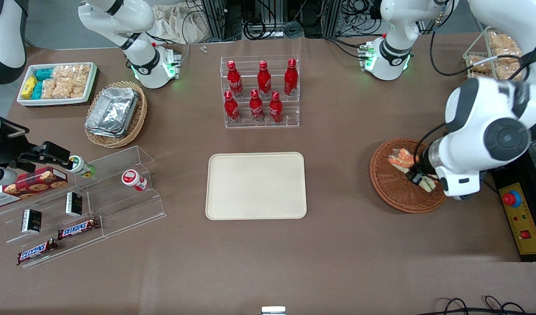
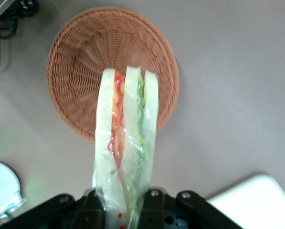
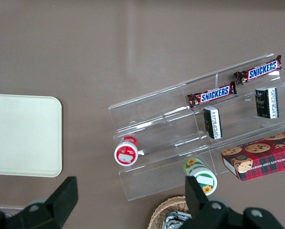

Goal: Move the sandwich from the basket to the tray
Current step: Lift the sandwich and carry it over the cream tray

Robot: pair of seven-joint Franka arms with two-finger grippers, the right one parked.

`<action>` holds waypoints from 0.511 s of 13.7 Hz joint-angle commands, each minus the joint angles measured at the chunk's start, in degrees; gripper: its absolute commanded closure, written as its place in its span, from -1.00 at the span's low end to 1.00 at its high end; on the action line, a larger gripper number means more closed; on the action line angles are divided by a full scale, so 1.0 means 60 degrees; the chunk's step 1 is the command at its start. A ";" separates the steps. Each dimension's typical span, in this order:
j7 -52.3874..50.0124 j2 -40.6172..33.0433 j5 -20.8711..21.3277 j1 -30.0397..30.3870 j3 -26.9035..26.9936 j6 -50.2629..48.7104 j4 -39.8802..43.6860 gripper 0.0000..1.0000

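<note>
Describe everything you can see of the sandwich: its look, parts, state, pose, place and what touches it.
The sandwich is a wedge of three pale bread slices with an orange-red filling layer and a green one, wrapped in clear film. The left arm's gripper is shut around its middle, so it hangs lifted above the round reddish-brown wicker basket, apparently clear of the weave. The cream tray lies near the middle of the table, bare.

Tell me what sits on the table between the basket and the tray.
Nothing: in the front view, only bare brown tabletop separates the basket from the tray. The gripper holds the sandwich above the basket.
</note>
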 commanded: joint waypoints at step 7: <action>0.1521 0.0915 -0.0505 -0.0187 -0.3065 -0.1000 0.2050 1.00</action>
